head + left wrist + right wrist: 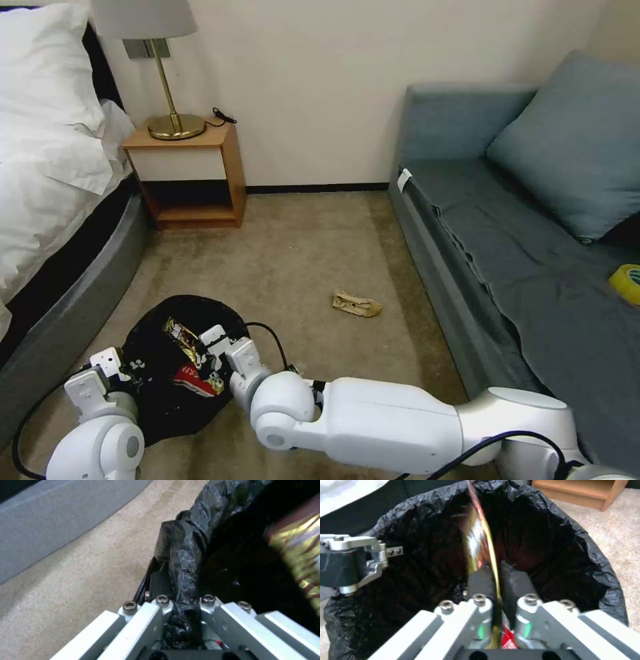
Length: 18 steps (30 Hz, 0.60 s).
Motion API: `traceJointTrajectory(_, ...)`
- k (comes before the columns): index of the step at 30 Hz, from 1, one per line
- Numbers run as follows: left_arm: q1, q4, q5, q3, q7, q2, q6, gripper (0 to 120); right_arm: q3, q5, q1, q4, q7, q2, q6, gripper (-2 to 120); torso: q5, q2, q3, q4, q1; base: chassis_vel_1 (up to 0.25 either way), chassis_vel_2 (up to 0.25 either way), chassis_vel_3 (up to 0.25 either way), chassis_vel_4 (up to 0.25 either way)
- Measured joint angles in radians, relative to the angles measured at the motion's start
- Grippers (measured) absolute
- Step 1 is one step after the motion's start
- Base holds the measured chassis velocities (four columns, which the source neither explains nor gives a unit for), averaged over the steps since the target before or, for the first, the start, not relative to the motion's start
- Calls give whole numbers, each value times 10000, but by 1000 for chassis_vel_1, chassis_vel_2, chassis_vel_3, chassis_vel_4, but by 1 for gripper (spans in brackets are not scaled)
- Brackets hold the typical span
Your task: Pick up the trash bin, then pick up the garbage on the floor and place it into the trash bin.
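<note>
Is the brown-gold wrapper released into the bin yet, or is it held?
Held: the right gripper is shut on the brown-gold wrapper, over the open trash bin that the left gripper clamps at its rim.

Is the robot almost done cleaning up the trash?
Partway. The left claw holds the trash bin by its rim. The right claw pinches a gold wrapper over the bin. A crumpled tan wrapper is on the carpet.
</note>
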Motion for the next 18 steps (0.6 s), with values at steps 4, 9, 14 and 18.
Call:
traceJointTrajectory(4, -2, -2, 0, -1, 0, -6, -4, 2, 252, -131, 7, 60, -145, -42, 53, 25, 0, 0, 0, 0, 0, 0, 0, 0, 0)
traceJointTrajectory(9, -23, 13, -2, 4, -1, -2, -10, 2, 683, -447, -65, 55, -485, -108, 288, 41, 1, 0, 0, 0, 0, 0, 0, 0, 0)
traceJointTrajectory(14, -46, 19, -24, -21, -1, 21, -11, 2, 1216, -1556, 177, -386, -1260, -386, 687, 58, 2, 0, 0, -1, 0, 0, 0, 0, 0)
traceJointTrajectory(18, -51, 19, -44, -47, 4, 38, -12, 2, 1538, -3393, 689, -1284, -2362, -810, 1137, 75, 2, 0, 0, 0, 0, 0, 0, 0, 0)
